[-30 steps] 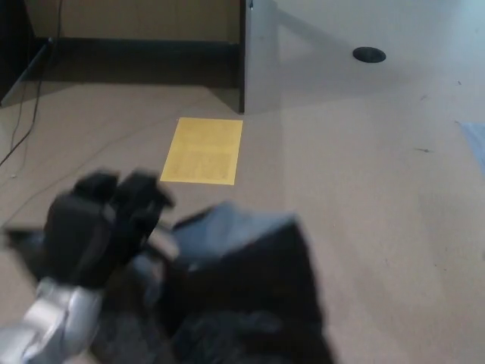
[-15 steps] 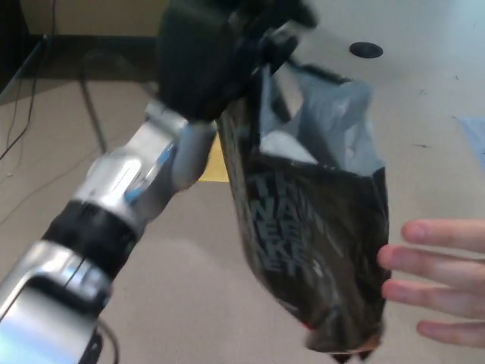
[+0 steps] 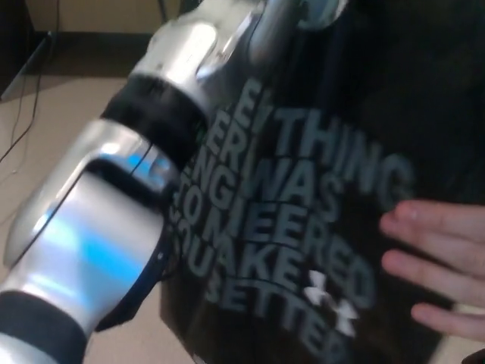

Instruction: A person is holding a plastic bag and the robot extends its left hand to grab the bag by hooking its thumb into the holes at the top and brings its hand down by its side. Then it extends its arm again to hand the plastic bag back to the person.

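Note:
A black plastic bag with grey lettering fills the middle and right of the head view, hanging close to the camera. My left forearm, silver with black bands, rises from the lower left to the top edge beside the bag. The left hand itself lies beyond the top edge, so its grip is hidden. A person's hand comes in from the right, with its fingers spread flat against the bag's lower right side. My right hand does not show.
Tan floor shows at the left, with a thin dark cable lying across it. Dark furniture stands at the top left corner.
My left arm has risen and stretched forward, taking its hand out of the top of the picture. The bag has come up close to the camera, and the person's fingers now touch it.

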